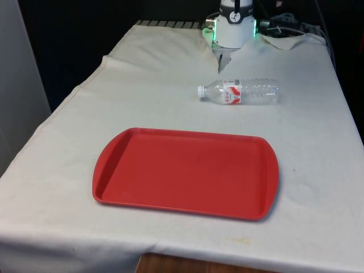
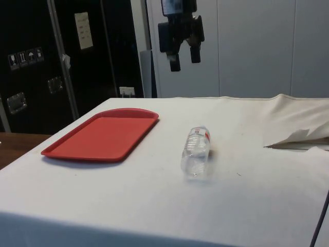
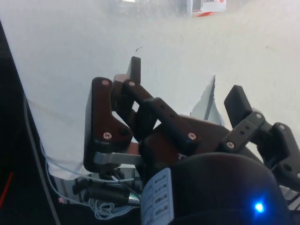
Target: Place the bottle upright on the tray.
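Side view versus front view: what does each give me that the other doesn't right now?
Side view alone: the tool hanging open, high above the table, well clear of the bottle. Front view alone: the bottle's white cap pointing toward the front view's left, and the tray's whole outline. Both: the clear bottle lying on its side on the white cloth, apart from the bare red tray.

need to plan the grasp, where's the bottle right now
The bottle lies on its side on the white cloth, beyond the red tray.

The gripper (image 3: 185,89), jaws apart and holding nothing, hangs over the white cloth (image 3: 70,61).
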{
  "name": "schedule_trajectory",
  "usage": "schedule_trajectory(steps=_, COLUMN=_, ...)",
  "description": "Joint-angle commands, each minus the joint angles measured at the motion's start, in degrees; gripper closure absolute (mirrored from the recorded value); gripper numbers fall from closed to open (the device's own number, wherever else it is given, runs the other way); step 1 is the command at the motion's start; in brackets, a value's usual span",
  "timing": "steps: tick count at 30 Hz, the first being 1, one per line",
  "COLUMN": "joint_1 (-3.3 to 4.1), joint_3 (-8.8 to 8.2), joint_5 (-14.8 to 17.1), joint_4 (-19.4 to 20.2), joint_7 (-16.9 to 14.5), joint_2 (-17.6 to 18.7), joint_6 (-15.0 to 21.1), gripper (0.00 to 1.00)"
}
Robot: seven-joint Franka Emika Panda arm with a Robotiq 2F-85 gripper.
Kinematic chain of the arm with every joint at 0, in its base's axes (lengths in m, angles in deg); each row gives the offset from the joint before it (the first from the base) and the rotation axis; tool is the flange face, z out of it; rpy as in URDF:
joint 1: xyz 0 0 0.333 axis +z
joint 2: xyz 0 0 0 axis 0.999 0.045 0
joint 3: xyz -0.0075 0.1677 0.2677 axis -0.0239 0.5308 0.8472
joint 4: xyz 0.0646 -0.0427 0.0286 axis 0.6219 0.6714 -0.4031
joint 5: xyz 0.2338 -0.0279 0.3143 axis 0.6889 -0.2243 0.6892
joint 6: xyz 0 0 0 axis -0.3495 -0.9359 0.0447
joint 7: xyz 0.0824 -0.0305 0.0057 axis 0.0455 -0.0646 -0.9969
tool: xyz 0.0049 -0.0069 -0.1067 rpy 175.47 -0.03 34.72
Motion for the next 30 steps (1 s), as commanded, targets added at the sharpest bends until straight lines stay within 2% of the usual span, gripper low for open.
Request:
schedule_trajectory(steps=1, joint_1=-0.06, joint_3=0.00, joint_5=0.11, joint_4=0.17, joint_7=0.97, joint_2=0.34, joint_6=0.80, gripper=0.00)
schedule_trajectory(steps=2, joint_1=0.00, joint_3=0.00, joint_5=0.00, joint_4=0.00, joint_7=0.40, joint_2=0.23, joint_6=0.17, gripper=0.00)
schedule_trajectory(steps=8, joint_1=-0.06, joint_3=-0.06, joint_5=0.17, joint_4=0.06, joint_7=3.27, joint_2=1.49, joint_6=1.55, gripper=0.00)
schedule_trajectory(steps=18, joint_1=-0.06, joint_3=-0.17, joint_5=0.34, joint_4=-0.06, joint_7=5.33, joint_2=2.35, joint_6=1.43, gripper=0.00)
schedule_trajectory(steps=30, joint_1=0.00, joint_3=-0.57, joint_5=3.38, joint_4=0.29, joint_7=6.93, joint_2=3.21, joint_6=2.35, gripper=0.00)
